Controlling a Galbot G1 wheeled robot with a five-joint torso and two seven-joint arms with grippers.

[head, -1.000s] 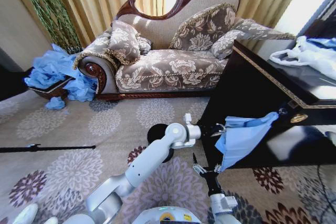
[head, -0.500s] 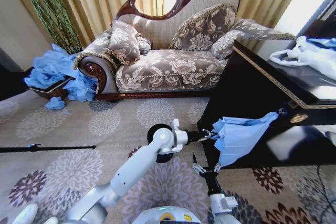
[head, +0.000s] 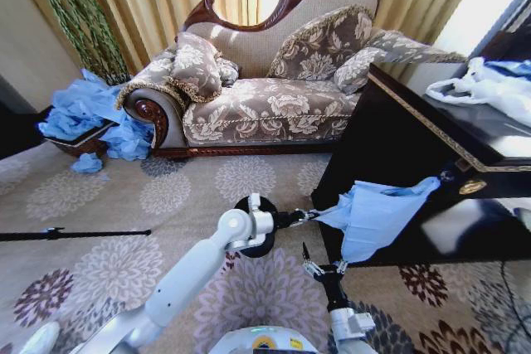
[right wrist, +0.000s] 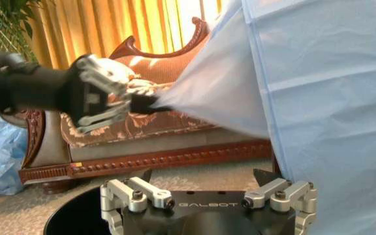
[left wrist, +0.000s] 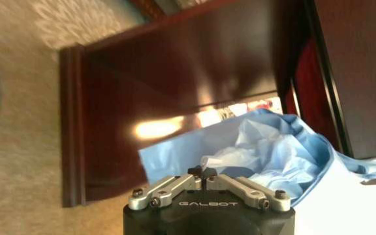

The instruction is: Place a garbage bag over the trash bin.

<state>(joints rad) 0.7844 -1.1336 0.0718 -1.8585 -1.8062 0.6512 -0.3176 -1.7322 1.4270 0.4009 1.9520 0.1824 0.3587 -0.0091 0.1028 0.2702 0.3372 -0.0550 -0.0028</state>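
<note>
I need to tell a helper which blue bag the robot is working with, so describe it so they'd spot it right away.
Start at the dark wooden cabinet right of the sofa. Against its front hangs the garbage bag, a single light-blue sheet, one corner pinched by the left gripper. The other blue bags lie heaped by the sofa's far end, and the white bag lies on the cabinet.

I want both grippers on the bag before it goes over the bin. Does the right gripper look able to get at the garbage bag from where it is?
Probably yes. The right gripper is open just below the garbage bag, nothing between them, while the left gripper holds its corner.
</note>
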